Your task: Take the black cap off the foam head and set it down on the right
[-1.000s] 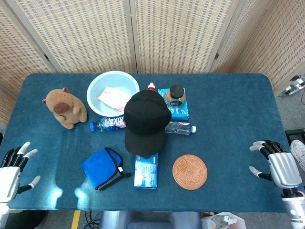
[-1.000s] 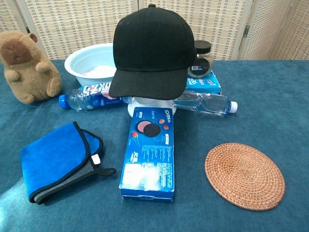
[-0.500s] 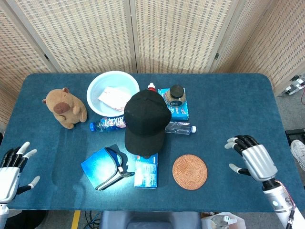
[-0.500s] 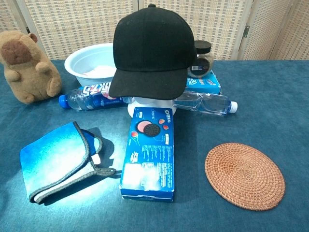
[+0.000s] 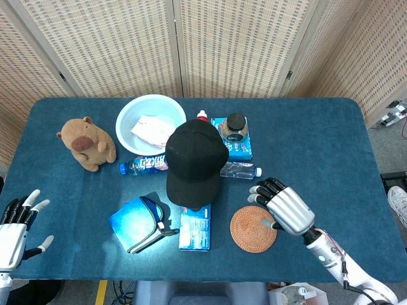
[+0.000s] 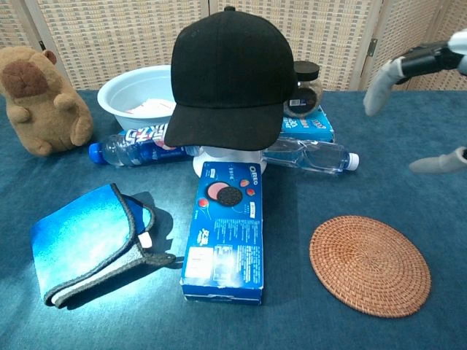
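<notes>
nearest the robot, at the table's (image 5: 331,140) front edge: left hand (image 5: 14,230) at the left corner, fingers spread wide, holding nothing, clear of all items. right hand (image 5: 286,208) raised over the right edge of the woven coaster (image 5: 253,229), fingers apart, thumb out, holding nothing; in the chest view only fingertips (image 6: 379,86) visible at the upper right, well apart from the cap.

front row on the blue cloth surface: folded blue towel (image 6: 87,244) with grey edging at the left, bright glare on it; oreo box (image 6: 225,232) lying flat at centre, long axis pointing away from the robot; woven coaster at the right, just beside the box, not touching.

middle: black cap (image 6: 228,76) seated on the foam head (image 6: 226,157), brim facing the robot and overhanging the far end of the oreo box. only the white base of the head visible under the brim. blue-labelled bottle (image 6: 131,142) lying on its side to the left of the head; clear bottle (image 6: 310,154) lying on its side to the right, white lid pointing right.

far: brown plush toy (image 5: 86,143) at the left; white basin (image 5: 150,122) with a packet inside, behind the blue-labelled bottle; glass jar (image 5: 236,127) with black lid standing on a blue box (image 6: 310,125) behind the cap. red-topped item behind the cap, too hidden to identify.
</notes>
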You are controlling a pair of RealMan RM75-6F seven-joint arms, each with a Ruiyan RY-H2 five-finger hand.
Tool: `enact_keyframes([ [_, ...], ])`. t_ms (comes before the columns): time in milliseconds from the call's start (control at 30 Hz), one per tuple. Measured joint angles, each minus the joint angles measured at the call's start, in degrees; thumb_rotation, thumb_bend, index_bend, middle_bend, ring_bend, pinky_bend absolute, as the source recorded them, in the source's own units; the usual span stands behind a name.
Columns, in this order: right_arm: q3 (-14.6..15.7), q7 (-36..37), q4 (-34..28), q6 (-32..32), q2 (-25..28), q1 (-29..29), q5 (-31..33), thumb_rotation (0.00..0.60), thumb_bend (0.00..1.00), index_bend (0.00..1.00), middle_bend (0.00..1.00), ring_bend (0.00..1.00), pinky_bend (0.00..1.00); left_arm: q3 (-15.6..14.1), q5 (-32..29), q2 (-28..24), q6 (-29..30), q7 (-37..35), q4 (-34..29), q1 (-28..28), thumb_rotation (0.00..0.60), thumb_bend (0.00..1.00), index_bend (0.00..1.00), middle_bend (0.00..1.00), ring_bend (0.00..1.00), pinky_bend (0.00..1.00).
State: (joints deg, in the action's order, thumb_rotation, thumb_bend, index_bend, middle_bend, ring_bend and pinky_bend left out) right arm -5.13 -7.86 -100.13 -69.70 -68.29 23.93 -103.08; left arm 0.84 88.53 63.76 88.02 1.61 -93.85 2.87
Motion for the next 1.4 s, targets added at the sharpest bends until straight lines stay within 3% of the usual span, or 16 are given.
enact_keyframes([
  [467,-3.71,-5.24,7.32,0.98,-12.80,7.01,0.00,0.600,0.00,0.42,0.32,0.19,0.25,0.21,-0.23,-0.01,0.26,-1.27,0.97,-0.22,0.600,0.19,0.20,0.04,0.01,0.00],
  [733,-3.63,-6.92,10.96,1.44,-17.42,9.76,0.09,0.600,0.00,0.42,0.29,0.16,0.20,0.28,-0.25,0.12,0.16,-1.75,1.40,-0.17,0.600,0.19,0.20,0.04,0.01,0.00],
  [1400,-3.27,-6.36,22.29,-3.19,-26.61,13.81,-1.14,0.600,0.00,0.42,0.29,0.16,0.20,0.65,-0.82,0.12,-0.61,-2.95,2.22,0.23,0.600,0.19,0.20,0.04,0.01,0.00],
])
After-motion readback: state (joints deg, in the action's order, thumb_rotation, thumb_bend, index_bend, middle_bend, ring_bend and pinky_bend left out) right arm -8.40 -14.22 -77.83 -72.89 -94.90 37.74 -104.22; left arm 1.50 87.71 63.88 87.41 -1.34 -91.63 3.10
